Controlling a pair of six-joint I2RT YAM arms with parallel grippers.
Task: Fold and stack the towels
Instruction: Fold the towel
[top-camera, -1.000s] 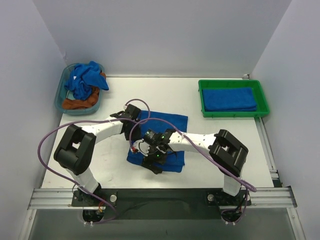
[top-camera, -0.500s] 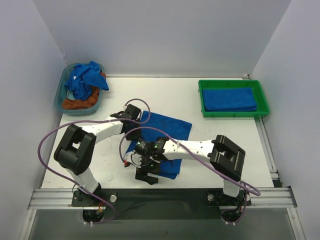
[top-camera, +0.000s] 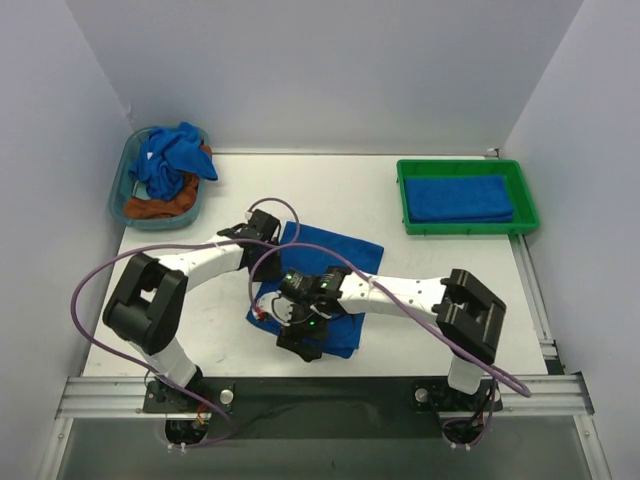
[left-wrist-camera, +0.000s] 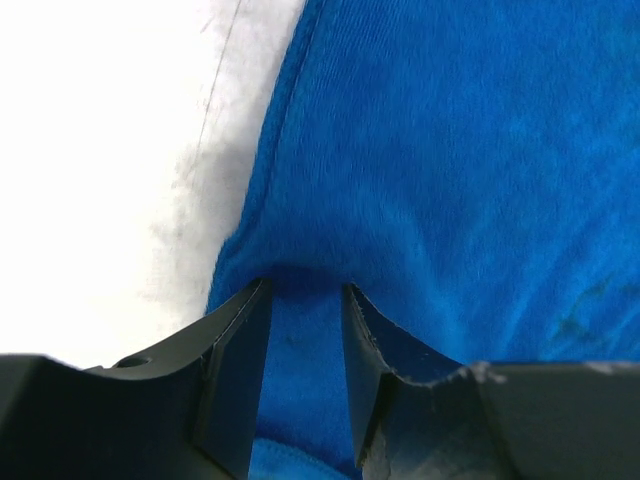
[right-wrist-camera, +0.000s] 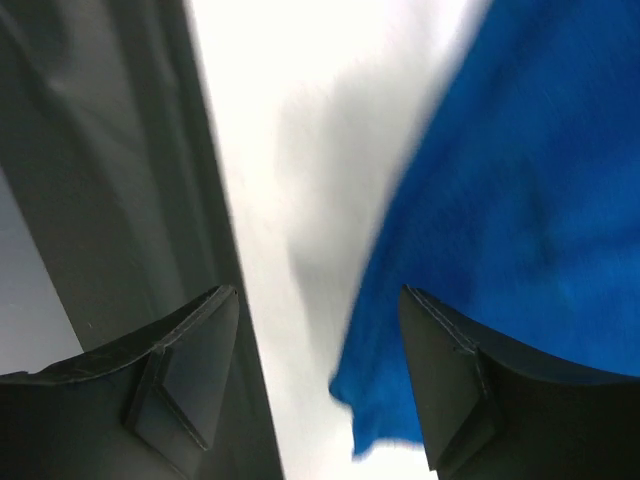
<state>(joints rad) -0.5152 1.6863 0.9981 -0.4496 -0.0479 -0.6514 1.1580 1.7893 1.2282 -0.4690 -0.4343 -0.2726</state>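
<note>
One royal-blue towel (top-camera: 335, 265) lies spread on the white table (top-camera: 451, 245) between the arms. My left gripper (top-camera: 260, 230) is at its left edge. In the left wrist view the left gripper (left-wrist-camera: 305, 290) is part open over the towel (left-wrist-camera: 450, 150). My right gripper (top-camera: 300, 340) hovers at the towel's near edge. In the right wrist view the right gripper (right-wrist-camera: 318, 292) is open, and a corner of the towel (right-wrist-camera: 520, 200) lies between the fingers, close to the right one. A folded towel (top-camera: 458, 198) lies in the green tray (top-camera: 402, 200).
A teal basket (top-camera: 120, 195) at the back left holds crumpled blue towels (top-camera: 170, 160) and an orange-brown cloth (top-camera: 160, 208). White walls stand close on three sides. The table's near edge with its metal rail (top-camera: 330, 395) is just behind my right gripper.
My right gripper has moved a little at the towel's near edge, and its jaws have narrowed a little. The left gripper has stayed part open at the left edge.
</note>
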